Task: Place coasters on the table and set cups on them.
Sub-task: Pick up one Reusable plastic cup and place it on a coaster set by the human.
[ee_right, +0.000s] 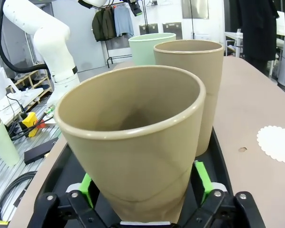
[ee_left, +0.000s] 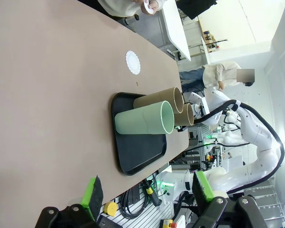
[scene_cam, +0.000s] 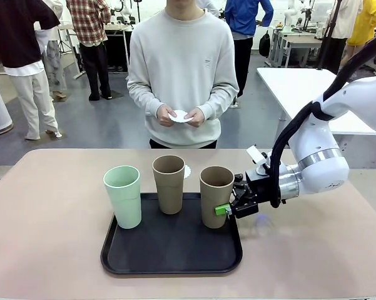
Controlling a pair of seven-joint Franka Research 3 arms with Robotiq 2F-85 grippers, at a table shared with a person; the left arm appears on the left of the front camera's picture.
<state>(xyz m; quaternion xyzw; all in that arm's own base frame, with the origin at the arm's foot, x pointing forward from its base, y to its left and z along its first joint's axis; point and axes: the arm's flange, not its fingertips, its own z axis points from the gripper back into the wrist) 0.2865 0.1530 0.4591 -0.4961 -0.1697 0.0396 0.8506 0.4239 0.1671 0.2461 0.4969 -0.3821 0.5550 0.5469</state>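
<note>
Your right gripper (ee_right: 144, 183) straddles the brown cup (ee_right: 133, 137), low on its wall between the jaws; I cannot tell if the pads press yet. It looks light, stiff, smooth and tapered, so clamp low. Your left gripper (ee_left: 148, 189) hangs released.

Bright, even indoor light is filling all three views, leaving only soft shadows beneath the cups (scene_cam: 169, 184) on the black tray (scene_cam: 175, 250). The wrist views are bowing straight lines near their edges, and white glare is washing out the left wrist view's background.
</note>
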